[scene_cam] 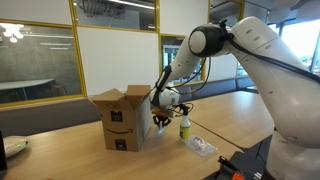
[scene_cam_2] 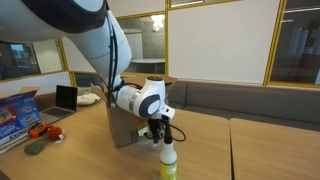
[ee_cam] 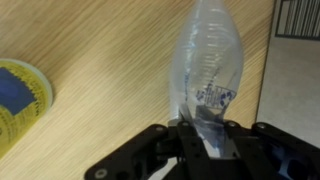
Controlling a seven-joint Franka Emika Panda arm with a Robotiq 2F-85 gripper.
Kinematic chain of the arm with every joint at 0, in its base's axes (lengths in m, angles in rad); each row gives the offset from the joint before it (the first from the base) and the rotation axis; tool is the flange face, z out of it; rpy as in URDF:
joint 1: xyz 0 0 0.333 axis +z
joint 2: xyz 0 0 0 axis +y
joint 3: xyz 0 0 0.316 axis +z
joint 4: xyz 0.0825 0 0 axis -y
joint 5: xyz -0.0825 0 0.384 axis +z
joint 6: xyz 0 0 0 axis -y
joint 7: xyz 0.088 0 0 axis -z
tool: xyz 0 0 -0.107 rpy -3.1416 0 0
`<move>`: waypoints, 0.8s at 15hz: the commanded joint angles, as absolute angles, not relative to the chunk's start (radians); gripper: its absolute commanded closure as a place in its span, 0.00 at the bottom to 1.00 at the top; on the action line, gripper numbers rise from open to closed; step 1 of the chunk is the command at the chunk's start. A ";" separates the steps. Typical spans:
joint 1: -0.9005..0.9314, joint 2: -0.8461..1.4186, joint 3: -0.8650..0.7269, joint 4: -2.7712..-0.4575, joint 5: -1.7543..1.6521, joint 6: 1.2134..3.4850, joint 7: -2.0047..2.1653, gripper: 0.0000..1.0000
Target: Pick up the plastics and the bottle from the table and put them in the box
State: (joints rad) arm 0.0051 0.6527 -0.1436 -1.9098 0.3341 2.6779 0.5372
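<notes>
Two plastics [scene_cam: 203,146], one pinched; one bottle [scene_cam: 184,127], one box [scene_cam: 122,120]

1. The box [scene_cam: 120,120] is walling one side of the gripper [scene_cam: 164,119].
2. The bottle [scene_cam: 185,127] is standing just beside, narrowing the gap.
3. A plastic wrapper [ee_cam: 208,70] is dangling underneath the gripper.
4. Bare table [scene_cam: 235,108] is lying open beyond.

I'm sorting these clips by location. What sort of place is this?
Probably an office: glass-walled rooms behind, an open laptop, and long wooden tables with a bench alongside.
</notes>
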 commanded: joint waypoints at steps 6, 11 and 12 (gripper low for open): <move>0.034 0.455 -0.270 -1.993 0.206 2.701 0.582 0.83; 0.049 0.368 -0.281 -1.939 0.097 2.666 0.588 0.83; 0.058 0.358 -0.286 -1.919 0.067 2.658 0.600 0.83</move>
